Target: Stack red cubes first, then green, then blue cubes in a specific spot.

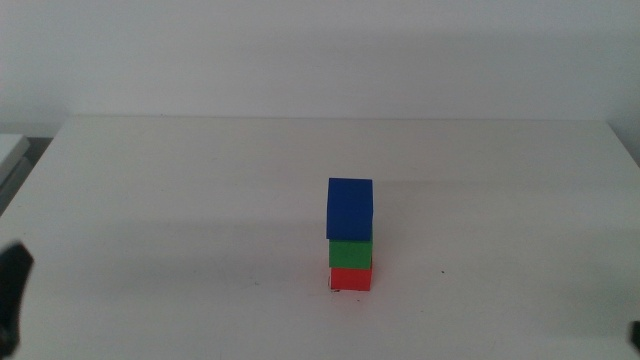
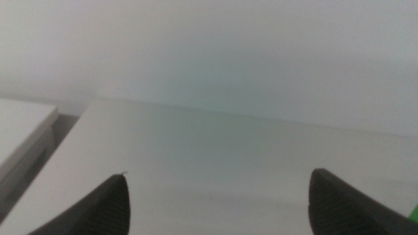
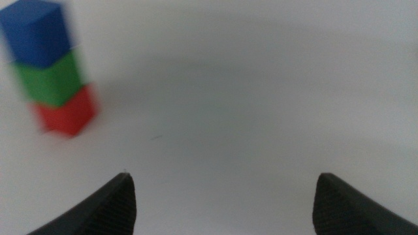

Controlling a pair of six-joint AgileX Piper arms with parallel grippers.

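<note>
The three cubes stand in one upright stack on the white tabletop, right of centre in the middle view: the red cube at the bottom, the green cube on it, the blue cube on top. The stack also shows in the right wrist view: red cube, green cube, blue cube. My left gripper is open and empty, and shows as a dark shape at the middle view's lower left edge. My right gripper is open and empty, well away from the stack.
The white table reaches a pale wall at the back. A white ledge lies beyond the table's left edge. A small dark mark sits on the tabletop right of the stack.
</note>
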